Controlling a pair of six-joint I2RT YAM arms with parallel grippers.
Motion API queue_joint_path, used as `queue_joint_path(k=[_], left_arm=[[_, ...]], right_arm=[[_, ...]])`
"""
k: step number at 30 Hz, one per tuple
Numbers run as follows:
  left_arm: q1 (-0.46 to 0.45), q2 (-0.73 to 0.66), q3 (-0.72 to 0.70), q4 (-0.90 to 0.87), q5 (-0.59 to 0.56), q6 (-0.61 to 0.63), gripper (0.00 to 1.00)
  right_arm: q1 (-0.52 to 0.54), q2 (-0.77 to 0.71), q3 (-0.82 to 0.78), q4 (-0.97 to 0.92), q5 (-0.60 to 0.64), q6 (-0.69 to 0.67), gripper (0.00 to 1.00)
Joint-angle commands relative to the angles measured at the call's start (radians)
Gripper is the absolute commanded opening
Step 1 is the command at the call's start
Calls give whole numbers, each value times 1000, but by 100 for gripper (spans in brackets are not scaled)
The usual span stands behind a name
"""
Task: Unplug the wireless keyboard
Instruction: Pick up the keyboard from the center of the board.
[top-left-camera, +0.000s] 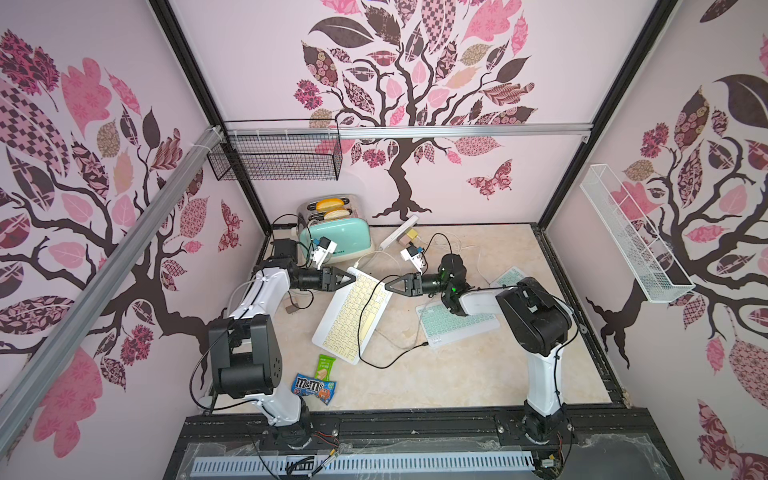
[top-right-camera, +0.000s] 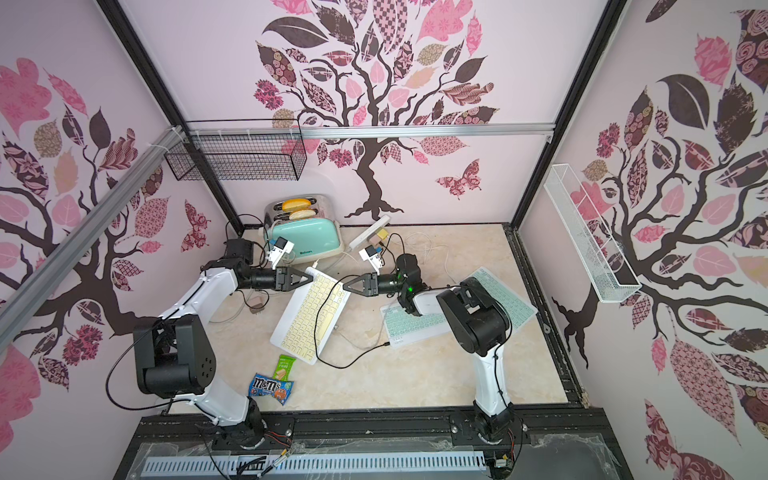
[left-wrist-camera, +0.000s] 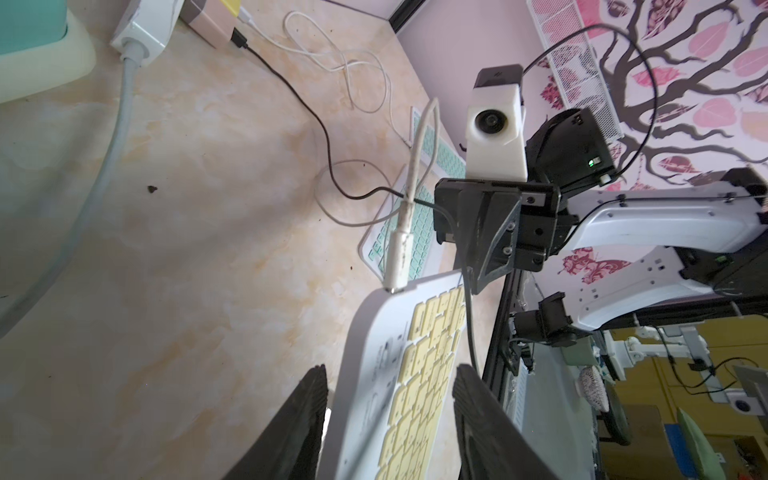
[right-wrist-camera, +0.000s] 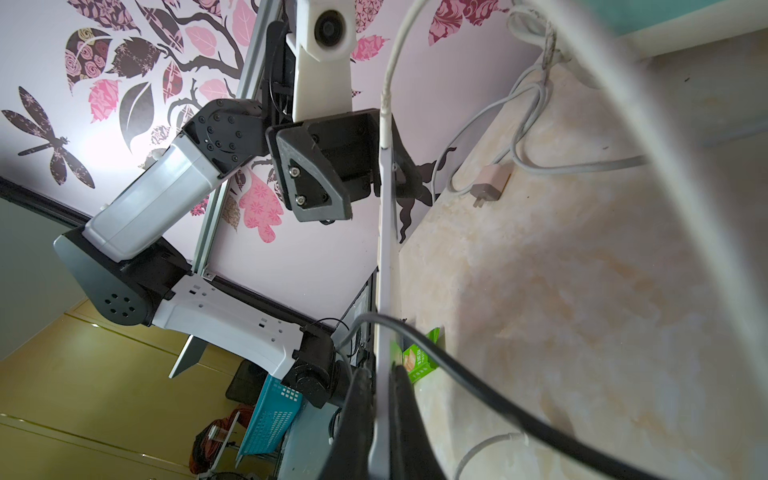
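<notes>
Handling the yellow-keyed keyboard should take little force. I judge it a thin, stiff, light slab of smooth plastic that could slide out of a rim pinch. It is held up at a slant, with its raised far end between the two grippers. The right gripper is clamped shut on the keyboard's thin edge. The left gripper straddles the neighbouring corner with its jaws partway apart, and no firm contact shows.

The white plug sits in the edge just ahead of the left gripper's fingertips, with its white cable rising away. The rigid plug body is the place to grip. The cable is limp and would likely only stretch.

The left wrist view best shows the plug seated in its port. The right wrist view shows the keyboard edge-on in the pinch. Both top views show a mint keyboard beneath the right arm.
</notes>
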Motion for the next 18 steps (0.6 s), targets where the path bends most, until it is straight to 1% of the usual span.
queue_joint_path(k=[1,4,8,10,11,12,13,14,15,16,18], left_arm=[[-4,7,24,-19,95,25,41],[-4,4,36,-27,112,24,21],[-5,0,50,-44,135,35,0],[-5,-9,51,-40,148,30,0],[-5,-13,51,-32,148,25,0],[-5,-20,49,-13,143,6,0],[-5,-28,48,7,129,-18,0],[-5,-40,44,31,104,-46,0],[-5,-52,41,56,76,-76,0],[-5,-62,40,76,53,-100,0],[-5,-78,51,94,-2,-133,0]], right_arm=[[-7,-7,53,83,-1,38,0],[-8,-3,54,86,-4,38,0],[-13,-6,48,59,3,20,0],[-19,-15,40,13,17,-12,0],[-24,-25,37,-43,32,-45,0],[-32,-38,31,-124,57,-87,7],[-39,-55,26,-192,78,-128,20],[-47,-72,18,-266,96,-176,36],[-55,-94,13,-345,111,-231,48],[-61,-115,13,-427,131,-280,54],[-72,-170,13,-609,185,-398,60]])
